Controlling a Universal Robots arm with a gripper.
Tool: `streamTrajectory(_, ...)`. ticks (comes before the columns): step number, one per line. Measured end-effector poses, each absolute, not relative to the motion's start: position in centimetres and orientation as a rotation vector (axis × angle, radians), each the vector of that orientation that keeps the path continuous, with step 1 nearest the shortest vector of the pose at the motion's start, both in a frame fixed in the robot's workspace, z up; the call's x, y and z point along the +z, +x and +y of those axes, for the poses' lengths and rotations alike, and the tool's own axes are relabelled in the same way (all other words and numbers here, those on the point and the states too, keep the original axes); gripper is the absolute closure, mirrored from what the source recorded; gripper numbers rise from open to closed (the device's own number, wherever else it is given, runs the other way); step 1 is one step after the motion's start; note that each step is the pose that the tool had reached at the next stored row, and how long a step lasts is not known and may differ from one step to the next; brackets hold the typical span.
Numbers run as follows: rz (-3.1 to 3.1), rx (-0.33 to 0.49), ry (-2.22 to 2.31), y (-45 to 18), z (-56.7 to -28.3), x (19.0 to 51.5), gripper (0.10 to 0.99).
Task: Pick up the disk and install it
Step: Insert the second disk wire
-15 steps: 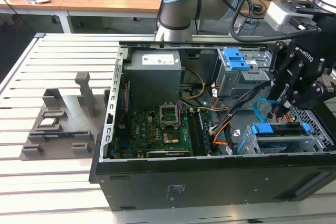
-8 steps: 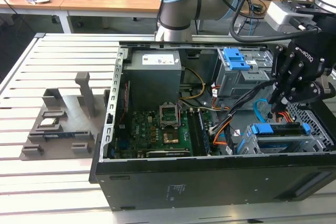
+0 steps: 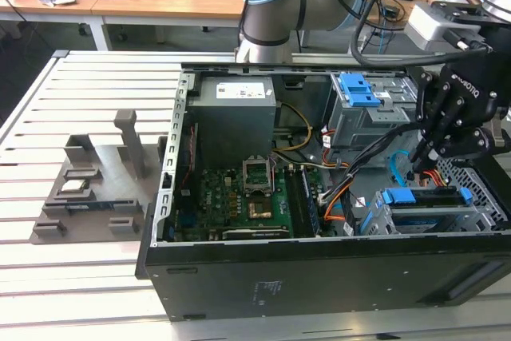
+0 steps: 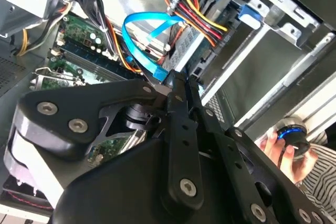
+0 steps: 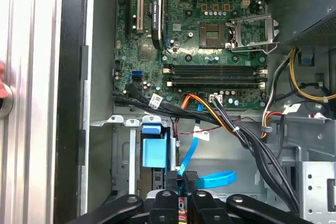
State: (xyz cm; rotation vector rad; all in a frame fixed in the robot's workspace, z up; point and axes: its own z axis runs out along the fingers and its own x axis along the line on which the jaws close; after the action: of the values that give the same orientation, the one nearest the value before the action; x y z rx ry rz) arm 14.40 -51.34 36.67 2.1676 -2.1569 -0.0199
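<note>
Inside the open computer case (image 3: 239,277), the tool (image 3: 421,161), fingers clenched on the blue data cable, hovers at the cage's twelve o'clock, where the disk (image 3: 423,197) sits; nearby cables (image 5: 247,140) could snag.

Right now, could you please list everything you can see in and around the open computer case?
Computer case: one, black, open, on the slatted table.
Motherboard: one, green, on the case floor.
Power supply: one, grey, at the case's far wall.
Drive cages: two, metal with blue latches, toward the exterior view's right.
Blue data cable: one, looped beside the gripper.
Grey fixture: one, on the table at the exterior view's left.
Person's hand: one, holding a round device.
Gripper: one, black, fingers shut on the blue data cable, above the near cage.
</note>
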Motion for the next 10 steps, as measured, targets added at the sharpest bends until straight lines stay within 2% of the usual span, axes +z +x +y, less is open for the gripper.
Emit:
streamTrajectory(3,-2.157,-0.019,2.167,14.4,-52.8,36.6,0.925)
streamTrajectory(10,-2.155,-0.020,2.166,15.5,-52.9,35.4,0.925)
